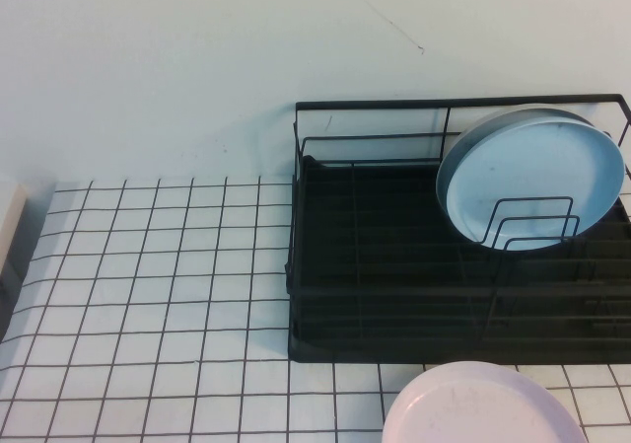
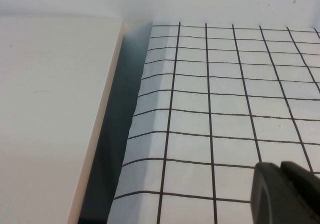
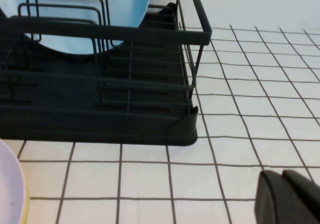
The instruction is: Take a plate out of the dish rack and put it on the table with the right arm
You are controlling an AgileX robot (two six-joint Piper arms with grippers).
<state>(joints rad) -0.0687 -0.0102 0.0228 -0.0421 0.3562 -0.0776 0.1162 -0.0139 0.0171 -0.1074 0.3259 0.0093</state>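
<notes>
Plate [image 1: 537, 172] upright in dish rack [image 1: 325, 265], far right: rigid, glossy, likely slippery; best pinched at top rim. Right claw [image 3: 290, 196] and left claw [image 2: 285, 189] low over table [image 1: 148, 295]; openings indeterminate.

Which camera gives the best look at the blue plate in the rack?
The high view: nearly the whole plate shows, leaning in the dish rack. The right wrist view catches only its lower part behind the wire dividers; the left wrist view shows none of it.
</notes>
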